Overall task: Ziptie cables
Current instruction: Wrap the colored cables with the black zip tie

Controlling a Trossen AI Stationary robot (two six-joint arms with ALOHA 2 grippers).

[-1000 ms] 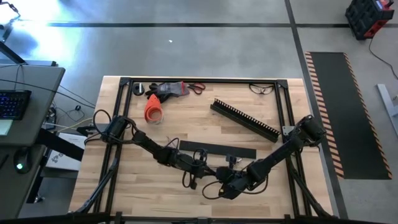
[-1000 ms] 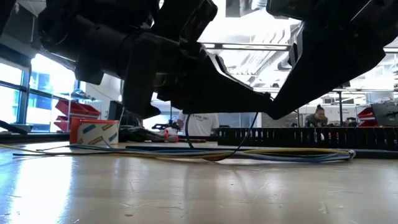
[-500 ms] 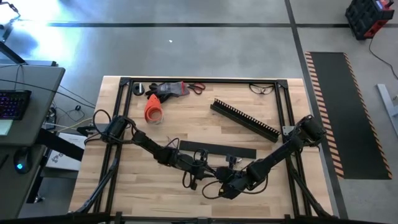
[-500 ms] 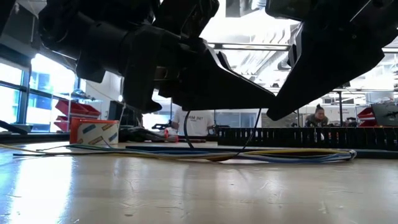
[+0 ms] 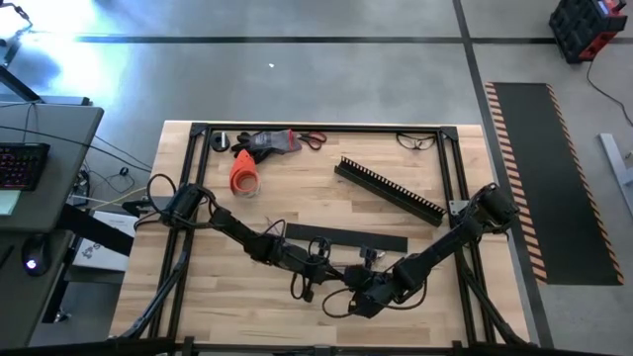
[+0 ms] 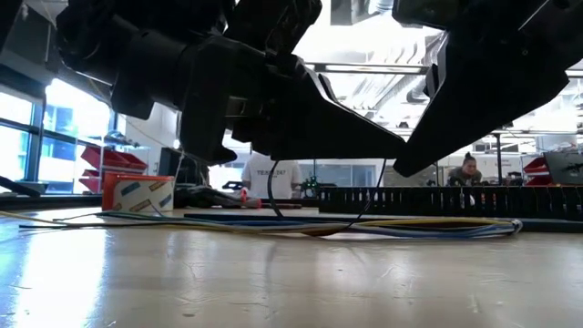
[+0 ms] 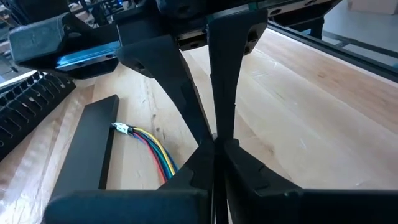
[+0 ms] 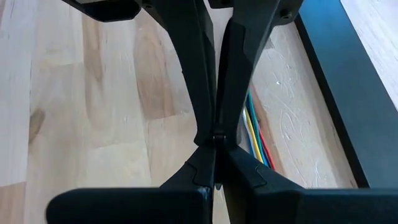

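Observation:
The cables, a thin bunch of yellow, blue, red and green wires, lie flat on the wooden table; they also show beside the fingers. My left gripper and right gripper meet tip to tip just above them, near the table's front middle, both shut. A thin black tie hangs in a loop from where the tips meet, and its bottom lies at the cables. My left gripper is shut at the spot where one leg of the tie rises to the meeting fingertips. It comes slanting down from the table's left. Its own fingers hide which part it has. The loop hangs slack below. My right gripper is shut at the same spot, slanting down from the table's right, tip against the left gripper's tip. A small dark bit shows between the tips. The fingers cover the rest of the hold.
A flat black bar lies just beyond the grippers, close beside the cables. A long black comb-toothed channel lies slantwise at the back right. An orange object and hand tools sit at the back left.

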